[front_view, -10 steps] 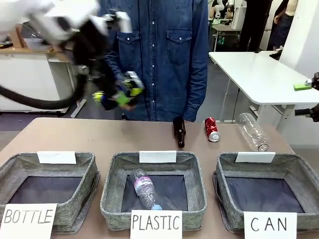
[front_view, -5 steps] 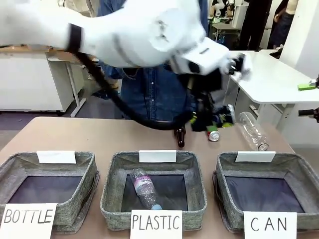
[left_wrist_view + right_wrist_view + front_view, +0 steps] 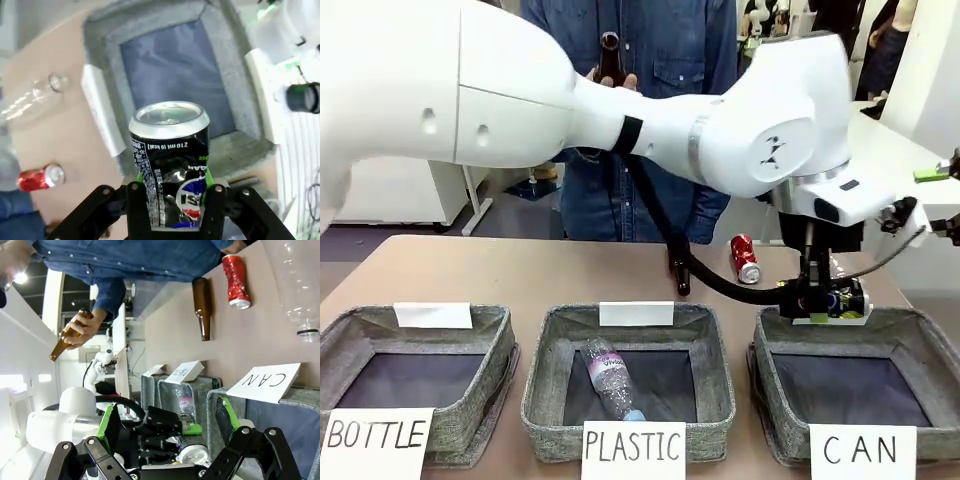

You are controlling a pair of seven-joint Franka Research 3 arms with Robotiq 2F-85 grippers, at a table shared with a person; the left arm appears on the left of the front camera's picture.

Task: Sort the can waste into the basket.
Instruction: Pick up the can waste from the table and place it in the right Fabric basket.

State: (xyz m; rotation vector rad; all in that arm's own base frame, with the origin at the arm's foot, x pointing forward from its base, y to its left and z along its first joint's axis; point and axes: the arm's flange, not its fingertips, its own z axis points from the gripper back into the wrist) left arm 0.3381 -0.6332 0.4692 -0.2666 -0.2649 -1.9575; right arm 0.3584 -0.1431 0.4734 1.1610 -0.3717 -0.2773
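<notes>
The left gripper (image 3: 828,305) is clamped on the dark can (image 3: 170,155), green pads pinching its dented lower body, and hangs over the far rim of the CAN basket (image 3: 920,335), right by the blank white tag (image 3: 832,316). In the left wrist view the open floor of the basket sits at 12 o'clock from the can, with grey wall directly under it. Let go here and I'd expect it to drop into the basket, not tumble out toward the red can (image 3: 745,260), at 10 o'clock from the gripper, or the clear plastic bottle (image 3: 27,102). The can is held across the fingers, not along them: its long axis runs 6 to 12 o'clock in that view, silver lid at 12. From the front it looks to lie about level along the rim, so it would probably roll. The right gripper (image 3: 167,412) is spread wide with nothing in it.
</notes>
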